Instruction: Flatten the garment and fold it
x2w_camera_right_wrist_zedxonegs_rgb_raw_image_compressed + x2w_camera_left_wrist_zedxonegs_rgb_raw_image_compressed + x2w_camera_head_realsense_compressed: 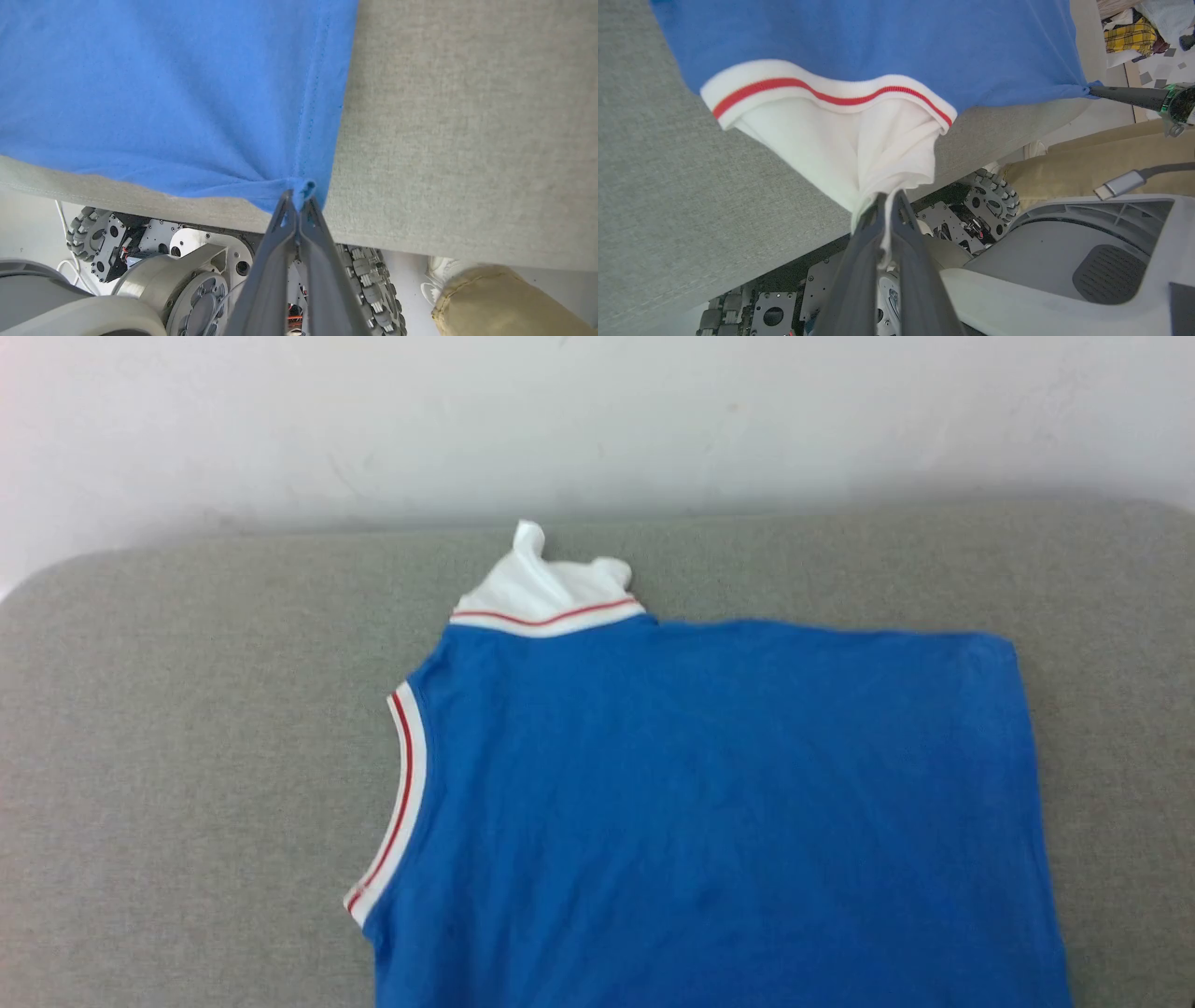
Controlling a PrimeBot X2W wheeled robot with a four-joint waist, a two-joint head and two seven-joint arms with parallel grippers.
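Clenched jaws on both arms grip cloth. The left gripper (888, 200) pinches the gathered end of one white short sleeve (859, 149) of the bright blue soft T-shirt (709, 803), which has red-and-white striped trim. The right gripper (297, 198) pinches a blue hem corner. The T-shirt lies spread and mostly smooth on a grey woven-fabric padded surface (187, 756), neckline toward the robot's left. Its other white sleeve (546, 583) stands crumpled at the far side. Both pinched ends sit at the surface's near edge, above the robot's wheeled base (187, 266).

Dark tapered fingers (268, 280), pale grey shell (1041, 261), seemingly roller-rimmed wheels (84, 231).
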